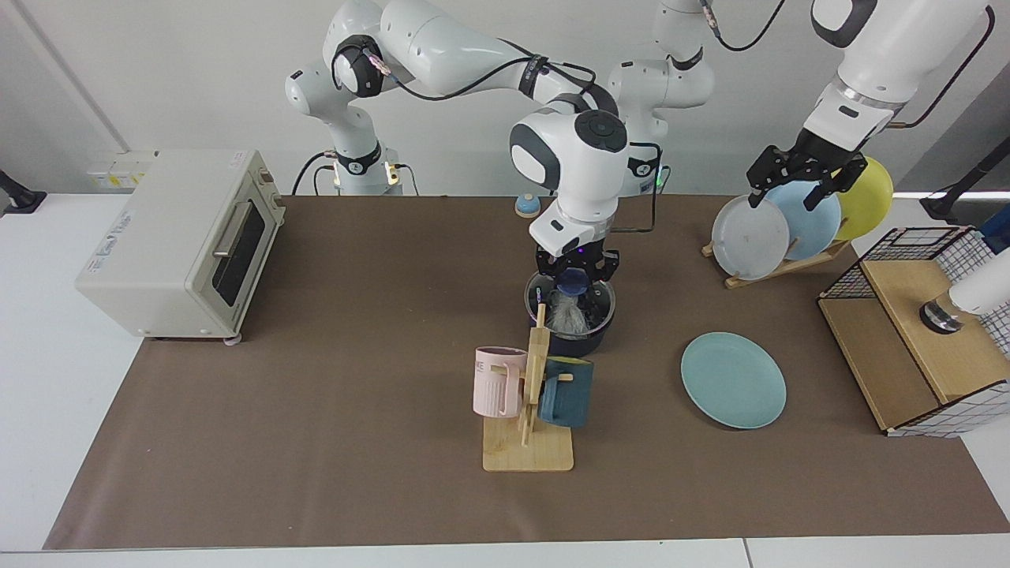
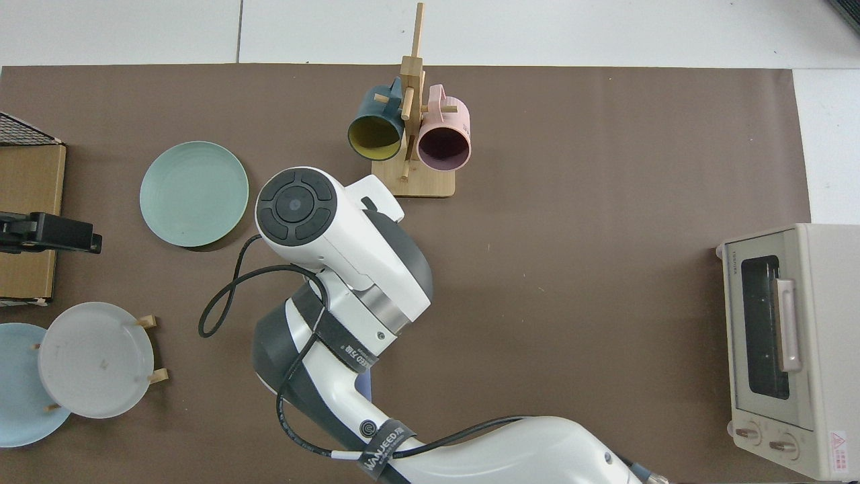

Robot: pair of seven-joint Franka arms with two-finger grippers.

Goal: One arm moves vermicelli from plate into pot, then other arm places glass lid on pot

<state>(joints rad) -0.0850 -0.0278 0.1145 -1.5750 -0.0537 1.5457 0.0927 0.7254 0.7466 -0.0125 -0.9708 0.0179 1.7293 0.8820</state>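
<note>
Vermicelli sits in the pot, seen through the glass lid, which rests on or just above the pot rim; contact can't be confirmed. Right gripper is clamped on the lid's blue knob, arm reaching in from the far side. In the top view that arm hides the pot and lid. Teal plate lies bare on the mat, well apart from the pot. Mug rack stands just in front of the pot. Left gripper waits above the plate rack, fingers spread, holding nothing.
</note>
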